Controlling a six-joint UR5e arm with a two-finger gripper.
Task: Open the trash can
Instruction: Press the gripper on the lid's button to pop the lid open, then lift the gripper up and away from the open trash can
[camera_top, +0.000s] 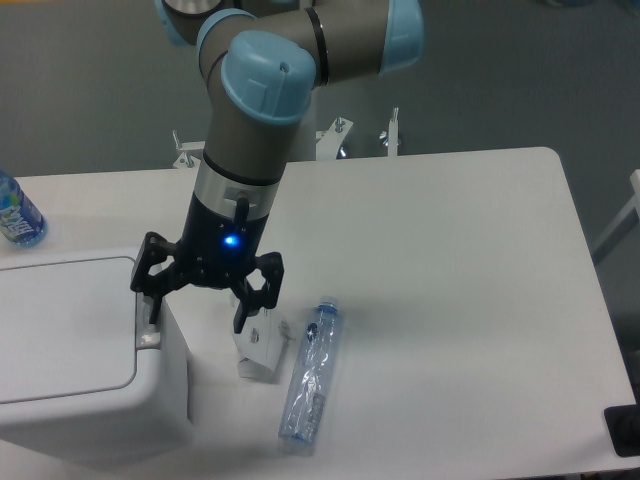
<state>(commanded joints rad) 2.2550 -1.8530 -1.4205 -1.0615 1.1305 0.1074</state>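
Note:
The white trash can (80, 370) stands at the table's front left with its flat lid (60, 325) shut. A small grey push-button (148, 340) sits on its right rim. My gripper (197, 318) points down with its jaws spread open and holds nothing. Its left finger (153, 305) hangs right above the button, at the lid's right edge; I cannot tell whether it touches. Its right finger (243, 312) hangs beside the can, over a small white box (262, 352).
An empty clear plastic bottle (310, 385) lies on the table right of the small box. A blue-labelled bottle (15, 215) stands at the left edge. A black object (622, 430) sits at the front right corner. Metal brackets (390, 135) stand at the table's back edge.

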